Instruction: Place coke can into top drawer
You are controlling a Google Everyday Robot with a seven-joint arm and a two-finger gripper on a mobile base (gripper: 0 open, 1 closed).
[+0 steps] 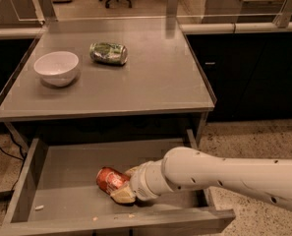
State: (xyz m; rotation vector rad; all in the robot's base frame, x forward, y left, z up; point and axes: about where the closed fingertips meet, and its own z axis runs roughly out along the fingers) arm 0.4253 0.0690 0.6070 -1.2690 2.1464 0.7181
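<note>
shiny metal coke can (110, 179) in the gripper (122, 183) inside matt grey top drawer (67, 178)

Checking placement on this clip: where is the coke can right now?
In the camera view, the coke can is inside the open top drawer, about the middle of its floor, right at the gripper, which reaches in from the right.
</note>
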